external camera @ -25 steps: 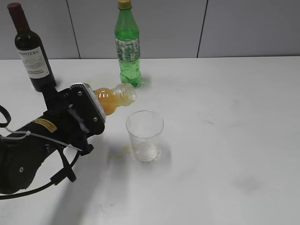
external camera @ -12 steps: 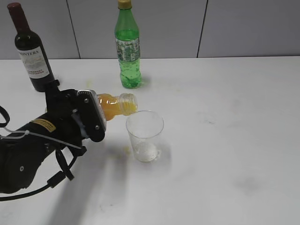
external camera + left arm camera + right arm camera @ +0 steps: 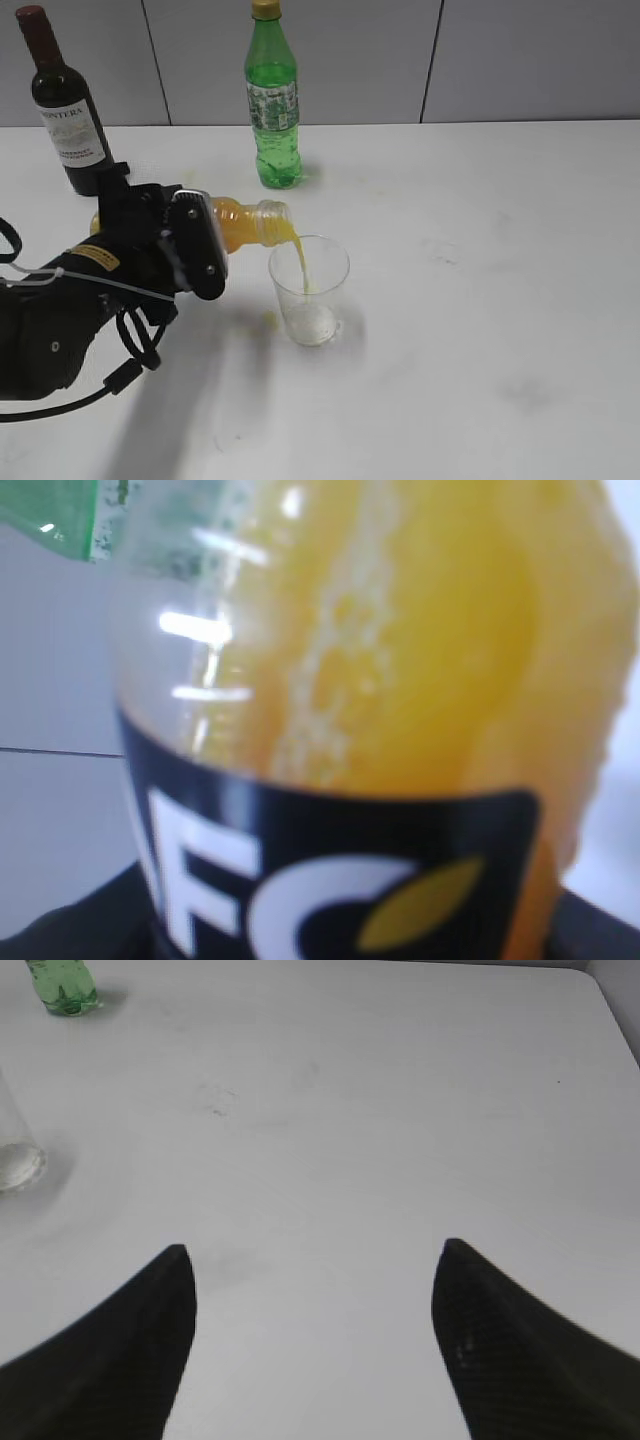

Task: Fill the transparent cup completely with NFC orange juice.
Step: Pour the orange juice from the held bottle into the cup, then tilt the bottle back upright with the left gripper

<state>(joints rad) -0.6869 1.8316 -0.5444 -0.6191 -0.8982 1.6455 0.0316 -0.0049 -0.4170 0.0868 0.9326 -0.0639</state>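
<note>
The transparent cup stands upright on the white table, somewhat left of the middle and well in from every edge. A thin stream of NFC orange juice falls from above its left rim down inside it; the cup holds almost nothing, only a pale film at the bottom. The stream comes from the juice bottle, tipped nearly flat with its wide clear neck just over the cup's left rim. The left wrist view fills with that bottle: cloudy orange liquid with froth above a black label with white "FC" lettering.

The left gripper is clamped around the bottle's body, its black arm reaching in from the table's left front corner. The right gripper hangs over bare table with its dark fingers spread wide and nothing between them.

Behind the cup, near the table's far edge, stands a green soda bottle with a yellow cap. A dark wine bottle with a white label stands at the far left corner, just behind the left arm.
</note>
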